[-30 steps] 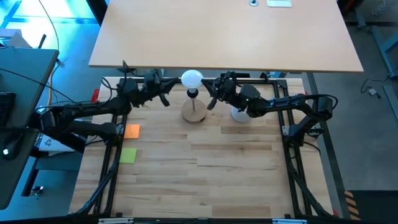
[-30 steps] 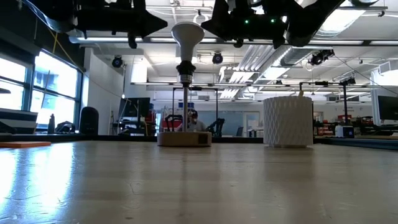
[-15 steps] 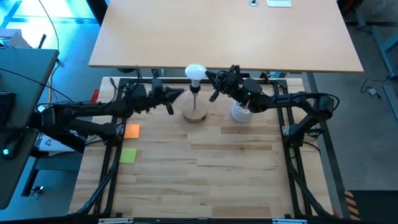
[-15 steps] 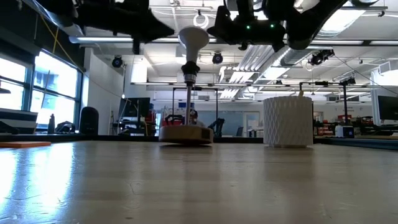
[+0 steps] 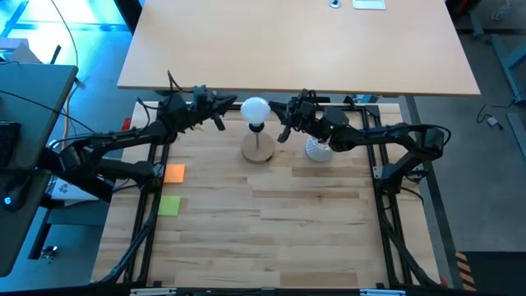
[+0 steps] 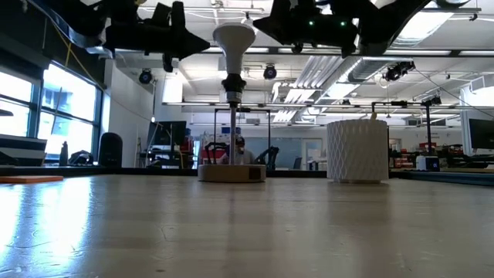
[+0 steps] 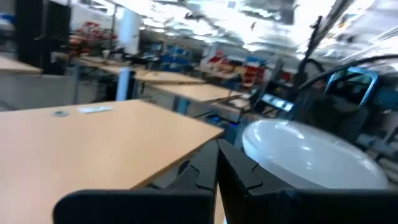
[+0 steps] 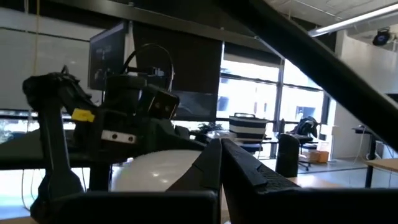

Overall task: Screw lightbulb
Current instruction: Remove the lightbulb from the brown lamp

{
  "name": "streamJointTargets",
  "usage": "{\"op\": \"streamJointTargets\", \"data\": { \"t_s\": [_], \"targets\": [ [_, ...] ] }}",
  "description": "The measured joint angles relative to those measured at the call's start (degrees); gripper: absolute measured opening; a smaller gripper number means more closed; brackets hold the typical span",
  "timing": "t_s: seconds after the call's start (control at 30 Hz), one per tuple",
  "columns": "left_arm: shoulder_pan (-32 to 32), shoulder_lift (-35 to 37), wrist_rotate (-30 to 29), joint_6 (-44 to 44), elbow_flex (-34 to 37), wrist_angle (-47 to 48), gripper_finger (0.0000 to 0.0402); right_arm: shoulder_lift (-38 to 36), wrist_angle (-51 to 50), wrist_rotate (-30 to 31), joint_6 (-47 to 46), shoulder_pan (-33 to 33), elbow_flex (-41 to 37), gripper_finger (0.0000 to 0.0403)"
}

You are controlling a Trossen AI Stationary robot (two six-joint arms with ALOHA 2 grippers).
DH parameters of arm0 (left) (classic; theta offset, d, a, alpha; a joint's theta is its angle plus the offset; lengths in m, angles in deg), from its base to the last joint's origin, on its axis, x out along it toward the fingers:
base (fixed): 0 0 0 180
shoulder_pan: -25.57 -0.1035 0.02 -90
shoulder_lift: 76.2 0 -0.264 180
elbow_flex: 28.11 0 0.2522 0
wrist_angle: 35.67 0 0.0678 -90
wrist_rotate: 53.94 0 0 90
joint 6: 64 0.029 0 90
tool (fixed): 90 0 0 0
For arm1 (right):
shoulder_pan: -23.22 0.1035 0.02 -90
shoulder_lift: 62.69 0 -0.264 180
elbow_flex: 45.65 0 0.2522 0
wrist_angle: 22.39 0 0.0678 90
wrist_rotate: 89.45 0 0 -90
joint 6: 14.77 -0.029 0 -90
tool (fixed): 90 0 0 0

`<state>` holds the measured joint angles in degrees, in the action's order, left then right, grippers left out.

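The white lightbulb (image 5: pixel 255 108) (image 6: pixel 233 37) sits upright in the black socket (image 6: pixel 231 82) atop a thin stem on a round wooden base (image 5: pixel 257 151) (image 6: pixel 231 171), which rests flat on the table. My left gripper (image 5: pixel 231 107) (image 7: pixel 217 171) is shut, level and close by the globe's left side. My right gripper (image 5: pixel 279 112) (image 8: pixel 221 163) is also shut, level and close by the globe's right side. Each wrist view shows the globe right beside that arm's own fingers. My left gripper has its shut fingers (image 7: pixel 239 177) level beside the globe's left side (image 7: pixel 273 158); I cannot tell whether they touch it. My right gripper has its shut fingers (image 8: pixel 205 168) level beside the globe's right side (image 8: pixel 168 168); I cannot tell whether they touch it.
A white latticed cup (image 5: pixel 319 150) (image 6: pixel 356 150) stands just right of the base, under my right arm. An orange note (image 5: pixel 174 173) and a green note (image 5: pixel 169 205) lie at the table's left. A tan tabletop (image 5: pixel 296 41) lies beyond the far edge.
Half a second ago my left gripper reached in toward the stem, and the stand tipped, with the bulb leaning toward the far right and one edge of the base lifted. The left gripper has since drawn back toward the far left, and the stand is upright again.
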<state>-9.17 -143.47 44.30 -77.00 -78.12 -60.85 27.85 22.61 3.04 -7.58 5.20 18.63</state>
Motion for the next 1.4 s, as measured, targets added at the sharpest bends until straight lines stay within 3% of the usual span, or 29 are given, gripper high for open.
{"op": "streamJointTargets", "data": {
  "t_s": [0.33,0.6,0.83,0.93,1.03,1.17,1.3,1.4],
  "targets": [
    [1.5,-3.2,2.4,-5.3,0.0,-8.2,0.0000,-0.1,-4.6,1.1,0.6,1.7,0.1,0.0000],
    [6.2,-6.0,2.3,-7.4,-2.8,-8.0,0.0000,0.5,-3.8,1.6,0.6,0.4,0.1,0.0000],
    [11.5,-3.1,3.5,-7.3,-2.9,-4.5,0.0000,0.7,-2.1,1.8,0.8,-2.6,0.0,0.0000],
    [12.8,0.1,-0.3,-4.9,-2.9,1.4,0.0000,0.4,-0.6,1.6,1.8,-3.4,0.0,0.0000],
    [13.7,4.0,-8.8,-0.5,-2.9,10.4,0.0000,-1.1,-0.9,1.1,2.9,-3.4,0.0,0.0000],
    [14.1,6.2,-17.6,2.7,-2.9,16.6,0.0000,-3.1,-4.8,-6.3,2.9,-1.5,0.0,0.0000],
    [12.6,3.7,-17.4,3.6,-2.9,12.4,0.0000,-3.2,-7.6,-8.4,3.0,0.9,0.0,0.0000],
    [12.0,0.5,-13.6,3.2,-2.8,8.0,0.0000,-2.9,-9.9,-1.9,3.2,2.0,0.0,0.0000]
  ]
}}
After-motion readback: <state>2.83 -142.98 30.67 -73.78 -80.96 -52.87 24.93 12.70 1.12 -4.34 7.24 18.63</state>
